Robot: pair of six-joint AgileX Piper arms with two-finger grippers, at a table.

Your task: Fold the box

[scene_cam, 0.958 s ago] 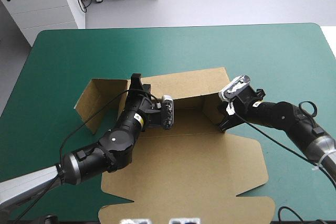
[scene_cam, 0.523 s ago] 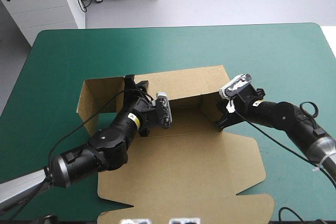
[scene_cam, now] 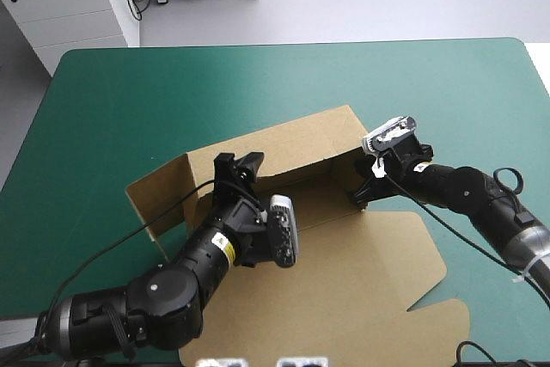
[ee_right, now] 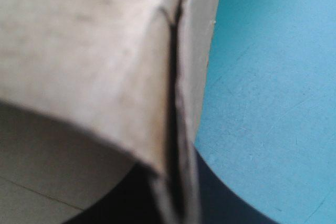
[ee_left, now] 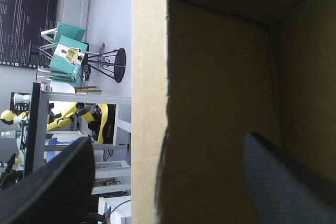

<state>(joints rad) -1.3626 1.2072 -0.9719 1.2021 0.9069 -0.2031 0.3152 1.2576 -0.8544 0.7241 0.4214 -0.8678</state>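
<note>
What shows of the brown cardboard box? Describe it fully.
The brown cardboard box is a cut sheet on the teal-green table cover: far and side walls raised, lid panel flat toward the near edge. The right gripper is shut on its right wall; the open left gripper straddles a wall edge.

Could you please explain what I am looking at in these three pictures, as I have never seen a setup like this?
This is a robot with two arms at a table with a teal-green cover. The wide picture looks down from above and behind the robot. The other two come from a camera on each wrist, looking along that arm's black fingers. On the table lies a brown box: a cut sheet of board, its far walls raised and a large panel flat in front. The left gripper is open, with one finger on either side of a raised wall. The right gripper is shut on the wall at the box's right end.
</note>
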